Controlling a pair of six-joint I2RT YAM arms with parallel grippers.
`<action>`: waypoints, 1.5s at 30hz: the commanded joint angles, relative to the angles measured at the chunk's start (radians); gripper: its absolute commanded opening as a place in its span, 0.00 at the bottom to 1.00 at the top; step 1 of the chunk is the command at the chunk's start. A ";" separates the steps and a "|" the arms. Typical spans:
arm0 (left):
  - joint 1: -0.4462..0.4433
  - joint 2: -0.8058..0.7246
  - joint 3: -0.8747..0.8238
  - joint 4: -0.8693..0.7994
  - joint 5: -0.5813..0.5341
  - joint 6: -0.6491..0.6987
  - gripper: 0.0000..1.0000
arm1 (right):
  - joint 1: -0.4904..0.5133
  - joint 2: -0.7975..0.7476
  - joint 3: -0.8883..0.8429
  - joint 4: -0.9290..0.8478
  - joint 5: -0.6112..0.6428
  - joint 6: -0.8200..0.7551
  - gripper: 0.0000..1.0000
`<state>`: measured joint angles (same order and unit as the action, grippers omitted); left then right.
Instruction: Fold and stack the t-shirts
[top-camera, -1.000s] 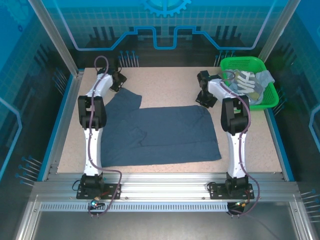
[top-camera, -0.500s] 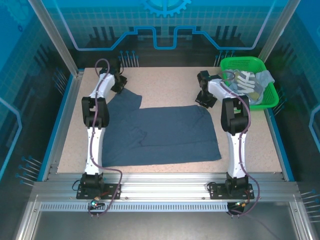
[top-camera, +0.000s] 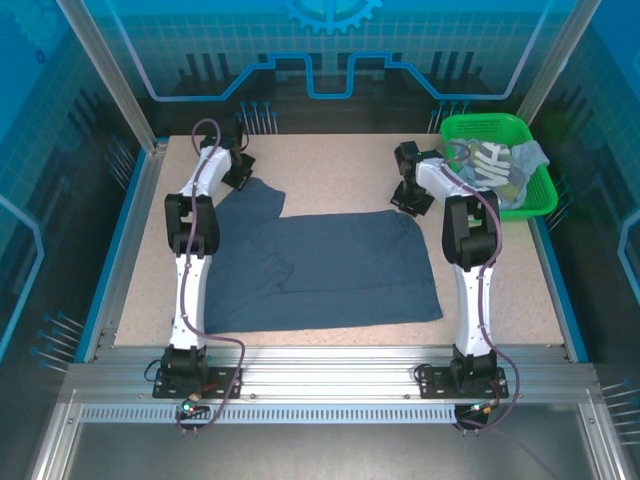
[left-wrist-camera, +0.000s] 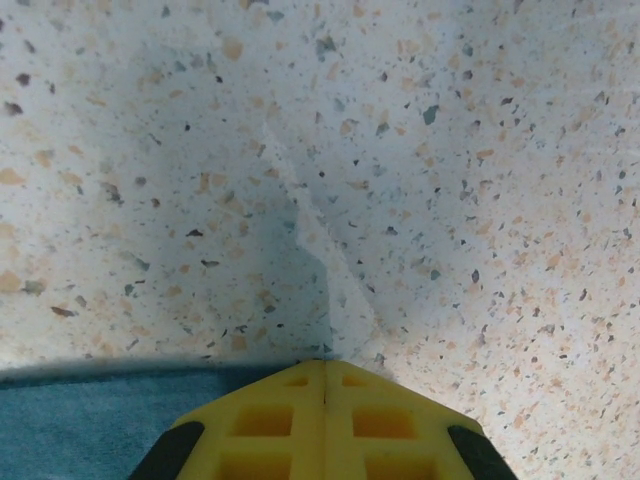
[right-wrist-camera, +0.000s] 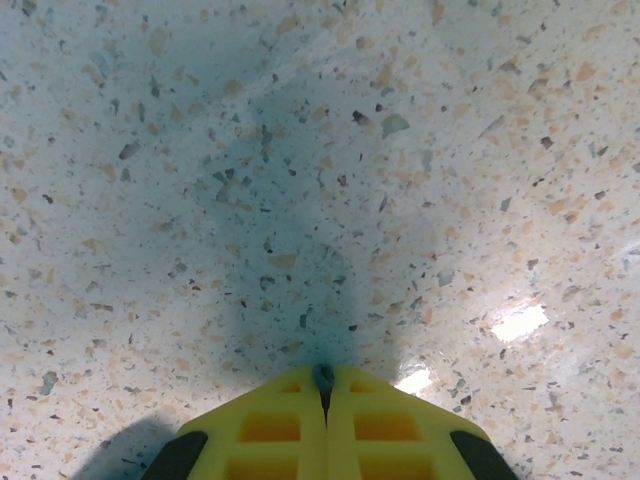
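Top external: dark shirt (top-camera: 320, 265) flat on the counter (top-camera: 340, 160), left pincer (top-camera: 240, 176) clamped on its 11 o'clock sleeve, right pincer (top-camera: 407, 203) nipping the 1 o'clock corner; I'd lift both evenly toward 6 o'clock.

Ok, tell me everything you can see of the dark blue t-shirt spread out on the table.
The plain dark slate-blue t-shirt looks like soft knit cloth. It lies flat on the speckled stone-look table, lightly creased, one short sleeve pointing to the far left. The shut left tool pinches that sleeve's edge; the shut right tool seems to pinch the far right corner.
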<state>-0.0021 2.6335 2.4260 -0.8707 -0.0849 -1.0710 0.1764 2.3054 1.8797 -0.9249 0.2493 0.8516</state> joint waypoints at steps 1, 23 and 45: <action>-0.012 -0.087 -0.011 -0.014 -0.043 0.041 0.00 | 0.008 -0.028 -0.006 -0.011 -0.030 -0.025 0.00; -0.017 -0.490 -0.486 0.110 0.005 0.012 0.00 | 0.009 -0.148 -0.098 0.063 -0.040 -0.087 0.00; -0.003 -1.370 -1.333 0.016 -0.083 0.047 0.00 | 0.020 -0.455 -0.421 0.060 0.039 -0.114 0.00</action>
<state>-0.0113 1.3491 1.1519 -0.7788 -0.1280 -1.0195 0.1802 1.9316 1.5246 -0.8513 0.2520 0.7391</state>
